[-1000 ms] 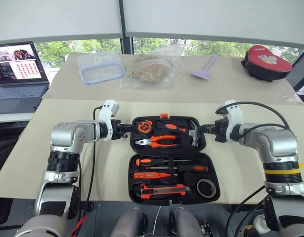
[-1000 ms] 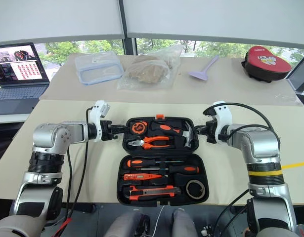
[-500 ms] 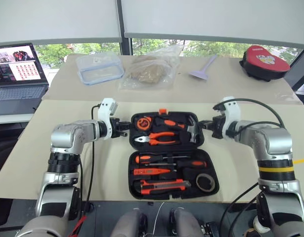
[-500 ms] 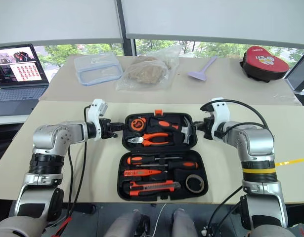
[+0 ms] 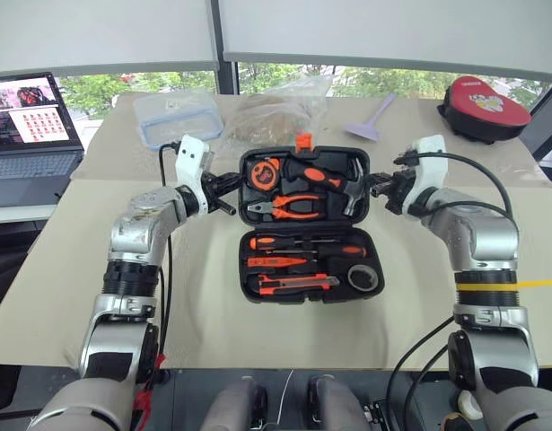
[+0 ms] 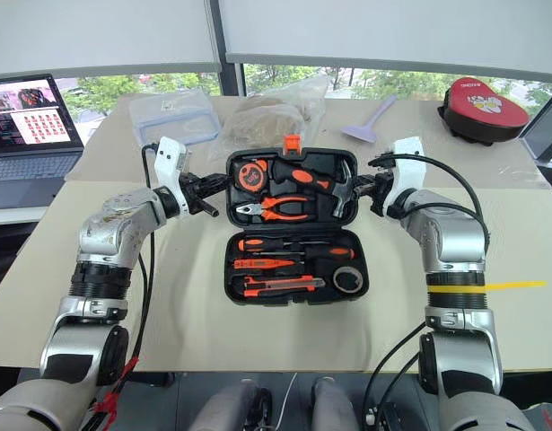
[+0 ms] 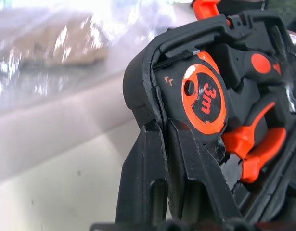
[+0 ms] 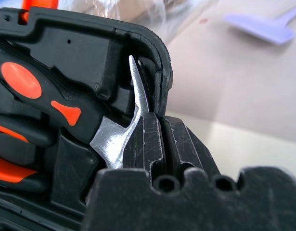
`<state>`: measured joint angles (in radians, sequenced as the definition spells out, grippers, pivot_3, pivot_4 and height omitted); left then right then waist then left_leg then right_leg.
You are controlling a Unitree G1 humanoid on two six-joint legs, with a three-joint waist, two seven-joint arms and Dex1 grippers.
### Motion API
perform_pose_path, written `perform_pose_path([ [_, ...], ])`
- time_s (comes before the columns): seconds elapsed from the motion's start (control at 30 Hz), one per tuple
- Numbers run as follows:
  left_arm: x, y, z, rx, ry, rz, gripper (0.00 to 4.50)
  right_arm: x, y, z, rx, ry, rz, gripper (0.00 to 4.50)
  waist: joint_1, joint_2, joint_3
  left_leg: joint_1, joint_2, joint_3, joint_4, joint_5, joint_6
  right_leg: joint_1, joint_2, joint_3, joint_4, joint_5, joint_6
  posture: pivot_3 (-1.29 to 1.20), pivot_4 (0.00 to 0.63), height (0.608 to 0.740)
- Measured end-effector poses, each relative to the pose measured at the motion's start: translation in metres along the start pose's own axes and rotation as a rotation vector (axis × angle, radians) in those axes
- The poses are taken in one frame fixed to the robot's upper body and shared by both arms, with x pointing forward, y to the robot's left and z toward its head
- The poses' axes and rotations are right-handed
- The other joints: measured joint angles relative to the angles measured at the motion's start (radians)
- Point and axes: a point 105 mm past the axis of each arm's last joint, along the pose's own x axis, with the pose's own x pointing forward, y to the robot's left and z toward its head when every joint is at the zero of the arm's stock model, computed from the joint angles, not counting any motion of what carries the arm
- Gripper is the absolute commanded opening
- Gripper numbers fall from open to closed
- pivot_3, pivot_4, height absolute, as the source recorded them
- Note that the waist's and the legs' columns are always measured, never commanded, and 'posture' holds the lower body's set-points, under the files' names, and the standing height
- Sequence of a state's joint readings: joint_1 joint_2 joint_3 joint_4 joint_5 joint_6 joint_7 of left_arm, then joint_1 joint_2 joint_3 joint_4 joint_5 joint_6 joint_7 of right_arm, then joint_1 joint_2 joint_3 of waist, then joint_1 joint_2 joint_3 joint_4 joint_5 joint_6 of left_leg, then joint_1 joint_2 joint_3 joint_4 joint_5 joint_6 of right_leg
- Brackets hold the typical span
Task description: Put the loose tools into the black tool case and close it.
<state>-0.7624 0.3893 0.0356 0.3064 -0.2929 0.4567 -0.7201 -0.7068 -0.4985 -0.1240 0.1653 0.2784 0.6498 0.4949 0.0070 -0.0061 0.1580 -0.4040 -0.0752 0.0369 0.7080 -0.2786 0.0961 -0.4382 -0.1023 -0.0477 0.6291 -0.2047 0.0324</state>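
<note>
The black tool case (image 5: pixel 245 262) lies open on the beige table, its lid (image 5: pixel 247 163) tilted up off the table. My left gripper (image 5: pixel 234 185) is shut on the lid's left rim (image 7: pixel 138 96). My right gripper (image 5: pixel 376 186) is shut on the lid's right rim (image 8: pixel 163 72). In the lower half lie two black-and-orange screwdrivers (image 5: pixel 302 243), an orange screwdriver (image 5: pixel 276 262), a utility knife (image 5: pixel 293 285) and a tape roll (image 5: pixel 363 277). The lid holds a tape measure (image 5: pixel 266 172), pliers (image 5: pixel 289 206) and a hammer (image 5: pixel 334 180). An orange latch (image 5: pixel 303 141) tops the lid.
A laptop (image 5: pixel 29 126) stands at the far left. Behind the case are a clear container (image 5: pixel 177 115), a plastic bag (image 5: pixel 276 108) and a purple scraper (image 5: pixel 374 117). A red-and-black pouch (image 5: pixel 485 106) sits at the back right.
Both grippers have risen, still gripping the lid's sides. The lid has swung up from lying flat to a raised tilt.
</note>
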Motion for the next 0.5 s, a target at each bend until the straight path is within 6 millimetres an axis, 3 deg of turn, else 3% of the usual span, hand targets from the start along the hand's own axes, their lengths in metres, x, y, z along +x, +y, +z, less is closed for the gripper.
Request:
perform_pose_path([
  [0.3,-0.022,-0.019,-0.008,0.208,-0.133,0.061,0.01,-0.037,0.017,-0.017,-0.255,-0.178,-0.035,0.0,0.0,0.0,-0.001,0.02,0.0,0.001,-0.009,-0.004,-0.008,0.017,-0.001,0.001,-0.006,-0.001,0.0,0.0,0.15,0.728],
  [0.5,-0.042,-0.028,-0.009,0.254,-0.163,0.109,0.01,-0.057,0.028,-0.02,-0.319,-0.24,-0.026,0.0,-0.001,0.0,-0.001,0.022,0.001,0.002,-0.012,-0.004,-0.008,0.015,-0.002,0.005,-0.005,-0.002,0.0,0.0,0.15,0.728],
])
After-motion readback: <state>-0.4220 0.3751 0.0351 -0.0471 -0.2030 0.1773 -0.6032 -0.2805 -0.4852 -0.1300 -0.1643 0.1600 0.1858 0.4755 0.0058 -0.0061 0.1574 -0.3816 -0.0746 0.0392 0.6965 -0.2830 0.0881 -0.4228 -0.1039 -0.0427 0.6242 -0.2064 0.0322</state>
